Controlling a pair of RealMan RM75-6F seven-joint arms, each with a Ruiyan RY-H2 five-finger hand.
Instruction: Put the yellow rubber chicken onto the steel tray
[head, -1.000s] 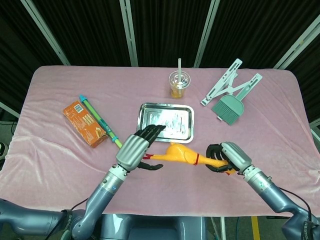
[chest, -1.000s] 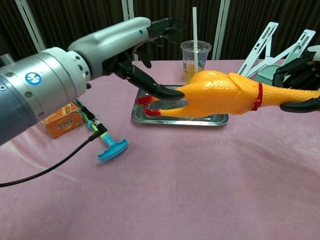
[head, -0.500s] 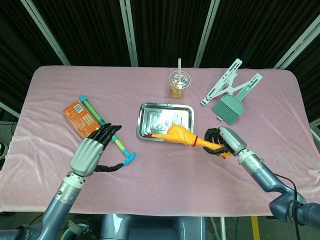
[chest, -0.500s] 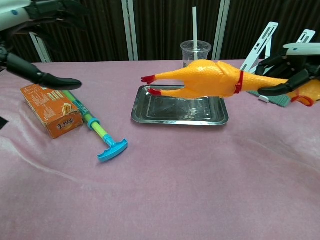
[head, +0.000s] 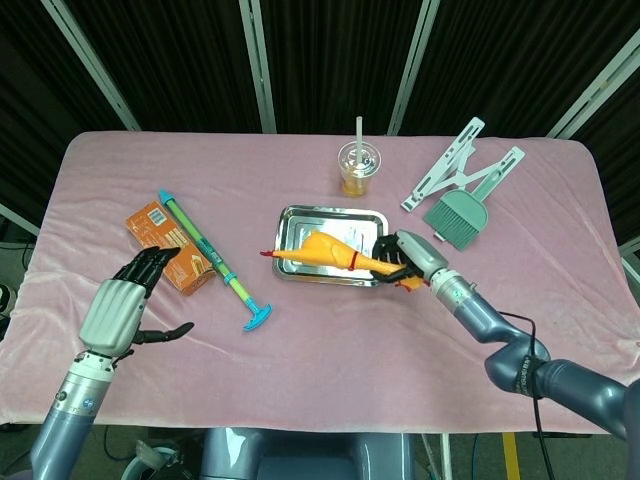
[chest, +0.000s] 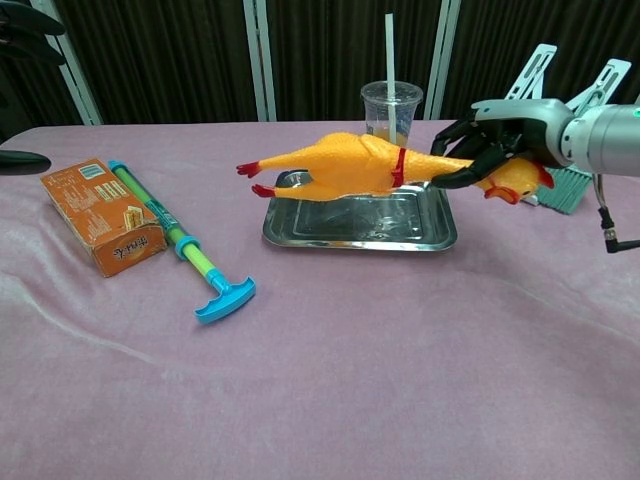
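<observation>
The yellow rubber chicken (head: 320, 252) (chest: 345, 165) hangs level above the steel tray (head: 295, 222) (chest: 355, 235), red feet pointing left past the tray's left rim. My right hand (head: 405, 258) (chest: 492, 143) grips its neck near the head, at the tray's right edge. The chicken is clear of the tray floor in the chest view. My left hand (head: 125, 305) is far off at the front left of the table, fingers apart, holding nothing; in the chest view only its thumb tip and some fingers show at the left edge.
An orange box (head: 170, 247) (chest: 102, 215) and a green-blue pump toy (head: 215, 262) (chest: 185, 250) lie left of the tray. A plastic cup with straw (head: 358, 167) (chest: 391, 105) stands behind it. A white folding stand (head: 455, 165) and a green brush (head: 458, 220) lie at the back right.
My right hand has carried the chicken left and away from me, from the tray's front right to over the tray. My left hand has let go of the feet and drawn back left.
</observation>
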